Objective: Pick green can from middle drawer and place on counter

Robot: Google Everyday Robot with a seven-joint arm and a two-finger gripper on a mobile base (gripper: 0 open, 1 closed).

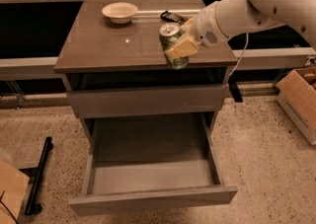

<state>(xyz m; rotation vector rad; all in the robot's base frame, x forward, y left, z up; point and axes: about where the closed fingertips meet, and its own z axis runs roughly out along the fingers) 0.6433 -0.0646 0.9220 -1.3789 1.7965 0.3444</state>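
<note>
Placing step underway: gripper (178, 46) clamped around green can (170, 31), at the front-right edge of the counter (108, 45); contact with counter unclear. Middle drawer (148, 176) open below counter. Next, likely: move can inward over counter, lower, release.

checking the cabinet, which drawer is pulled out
The middle drawer, below the shut drawer front; the end effector holds the green can at the counter edge.

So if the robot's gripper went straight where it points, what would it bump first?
Probably the counter: the gripper, shut on the green can, points left and slightly down over its front edge. Depth is unclear.
</note>
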